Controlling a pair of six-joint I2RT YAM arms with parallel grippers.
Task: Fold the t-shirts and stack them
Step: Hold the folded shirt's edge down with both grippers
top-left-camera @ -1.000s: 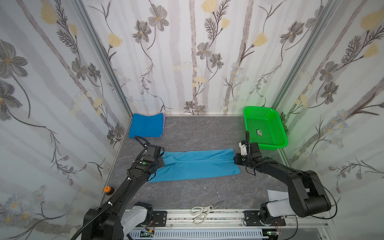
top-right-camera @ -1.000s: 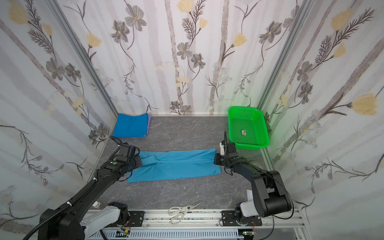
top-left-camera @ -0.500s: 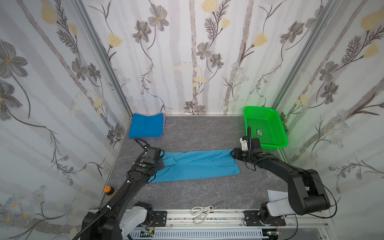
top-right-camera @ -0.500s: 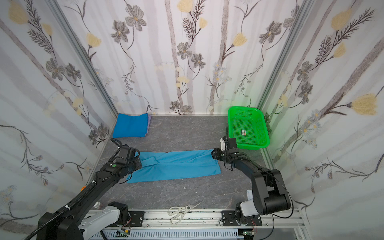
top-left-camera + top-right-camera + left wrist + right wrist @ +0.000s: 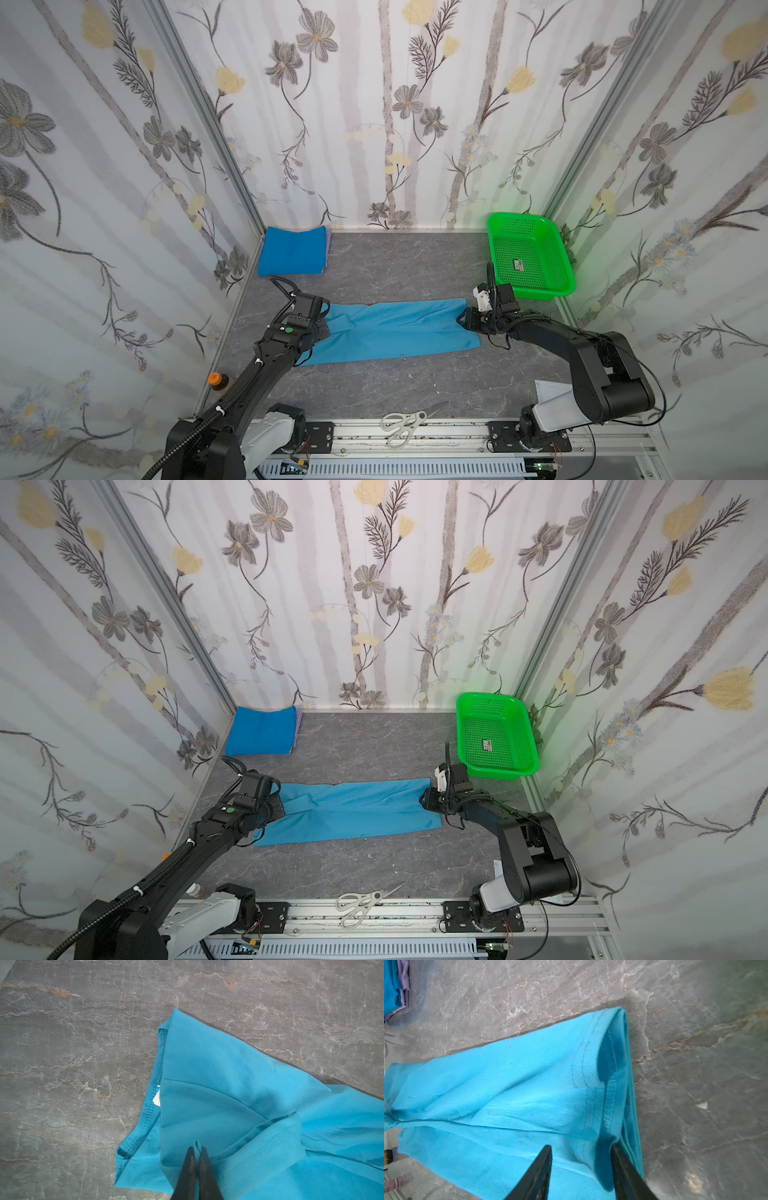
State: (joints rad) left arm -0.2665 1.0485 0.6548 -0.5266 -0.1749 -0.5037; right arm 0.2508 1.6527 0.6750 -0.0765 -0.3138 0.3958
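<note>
Light-blue t-shirt [image 5: 395,328] lay as a long folded strip across the middle of the table [image 5: 395,386], flat apart from a few creases, collar end at the left arm and hem end at the right arm. Left tool [image 5: 197,1148] was pressed together, pinching a small ridge of that shirt's cloth just behind the collar. A white neck label [image 5: 156,1099] peeked out at the neck opening. Right tool [image 5: 580,1147] stood spread over the hem end, with cloth between its fingers [image 5: 544,1165] and one finger right at the hem's edge; no grip on the cloth was visible. Royal-blue t-shirt [image 5: 291,251] sat folded in the table's far left corner on top of a lilac t-shirt [image 5: 329,245], of which only an edge showed. Both were well apart from the strip. Green basket [image 5: 561,286] sat in the far right corner, just beside the right arm's wrist and clear of the shirt. Scissors [image 5: 405,426] lay on the front rail.
</note>
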